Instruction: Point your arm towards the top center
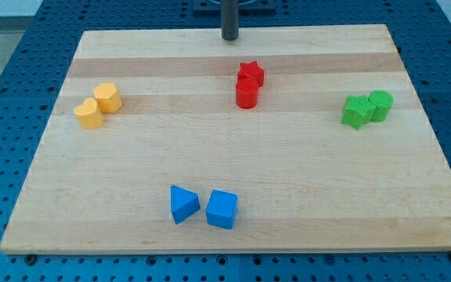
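My tip (230,37), a bare dark rod with no jaws to open or close, sits at the wooden table (131,204) top-centre edge, above the red star block (250,74); hold here, clear of it.

Matt pale wooden board (233,157); blocks probably plastic.

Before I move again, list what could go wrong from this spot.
1. My tip sits at the board's top edge; drifting further toward the view's top could carry it off the wood.
2. The red star and red cylinder lie just below; a downward sweep might knock them.
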You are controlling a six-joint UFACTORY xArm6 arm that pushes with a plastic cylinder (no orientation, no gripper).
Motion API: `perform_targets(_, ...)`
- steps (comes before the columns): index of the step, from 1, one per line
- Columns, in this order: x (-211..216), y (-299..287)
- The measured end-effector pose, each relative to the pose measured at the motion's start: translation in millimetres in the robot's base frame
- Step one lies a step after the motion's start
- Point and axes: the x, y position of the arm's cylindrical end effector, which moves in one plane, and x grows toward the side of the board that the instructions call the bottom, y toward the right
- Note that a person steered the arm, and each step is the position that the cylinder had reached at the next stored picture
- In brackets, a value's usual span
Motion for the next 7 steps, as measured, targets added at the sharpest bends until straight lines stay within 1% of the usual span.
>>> perform_targets(1, 0.0, 0.0)
perform_targets(2, 17.2, -20.1)
perform_targets(3, 54.1, -54.6)
perform_targets(4, 99.5, -89.1)
perform_targets(5, 152.9, -98.1)
perform_targets(6, 208.3, -71.6)
perform_targets(7, 238.6, -2.2)
